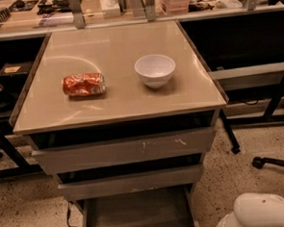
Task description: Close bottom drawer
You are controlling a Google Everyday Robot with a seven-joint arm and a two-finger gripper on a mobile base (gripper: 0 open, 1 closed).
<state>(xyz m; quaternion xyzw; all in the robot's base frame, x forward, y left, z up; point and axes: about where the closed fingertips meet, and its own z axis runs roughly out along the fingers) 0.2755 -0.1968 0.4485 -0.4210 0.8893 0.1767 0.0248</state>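
Note:
The bottom drawer [136,214] is pulled out at the foot of the cabinet. It is a shallow grey tray with a flat bare floor and thin side walls, and its front is cut off by the lower edge of the view. Above it are the mid-width grey drawer [129,182] and the widest grey drawer with white scratch marks [122,150], both standing a little out. My gripper is out of view. Only a white rounded part of my arm [264,214] shows at the bottom right, to the right of the bottom drawer.
On the beige cabinet top [117,107] lie a crushed red can [84,84] and a white bowl [155,70]. A cluttered bench [125,3] runs behind. Black legs and a chair caster [258,162] stand on the speckled floor at the right.

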